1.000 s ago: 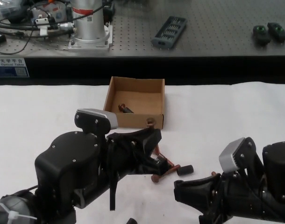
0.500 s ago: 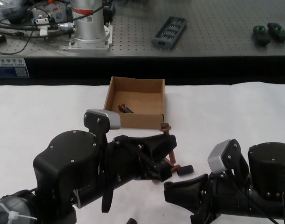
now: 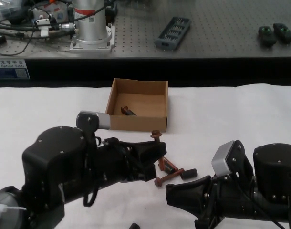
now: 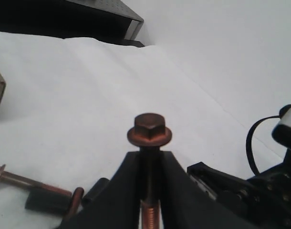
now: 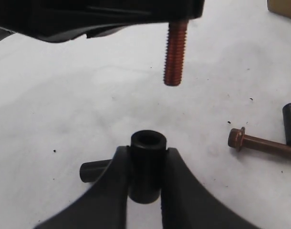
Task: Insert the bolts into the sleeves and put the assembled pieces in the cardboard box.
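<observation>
Left claw (image 4: 149,156) tight on bolt (image 4: 149,130), seemingly above sleeve (image 5: 148,143) pinched in right claw (image 5: 146,160).

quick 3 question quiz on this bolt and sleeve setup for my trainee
1. True or false: the bolt in the left gripper already sits inside the sleeve.
2. The right gripper holds: A a bolt, B the sleeve, C nothing.
3. Fill in: one piece already lies inside the ____.
Key: 1 false, they are apart. 2 B. 3 cardboard box.
</observation>
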`<state>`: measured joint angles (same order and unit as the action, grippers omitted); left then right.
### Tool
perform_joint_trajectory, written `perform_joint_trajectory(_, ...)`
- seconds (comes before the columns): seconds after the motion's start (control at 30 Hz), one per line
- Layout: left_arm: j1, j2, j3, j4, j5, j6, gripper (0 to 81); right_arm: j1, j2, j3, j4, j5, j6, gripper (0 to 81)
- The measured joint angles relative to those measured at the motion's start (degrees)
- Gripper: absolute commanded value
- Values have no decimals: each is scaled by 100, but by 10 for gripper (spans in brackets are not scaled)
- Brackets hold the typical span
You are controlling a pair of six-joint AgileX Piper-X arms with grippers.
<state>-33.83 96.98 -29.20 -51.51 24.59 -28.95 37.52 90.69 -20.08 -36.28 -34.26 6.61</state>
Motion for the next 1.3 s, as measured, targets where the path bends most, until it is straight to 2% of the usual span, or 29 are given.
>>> perform_joint_trajectory(0.2, 83, 0, 0, 244, 638, -20, 6, 0, 0, 0, -29, -106, 0, 23)
perform_joint_trajectory(0.47, 83, 0, 0, 289, 1073, -108, 6, 0, 0, 0, -34, -132, -109, 23)
perform_joint_trajectory(1.3, 120, 0, 0, 247, 1330, -318, 6, 0, 14, -161, -145, -307, -21, 23)
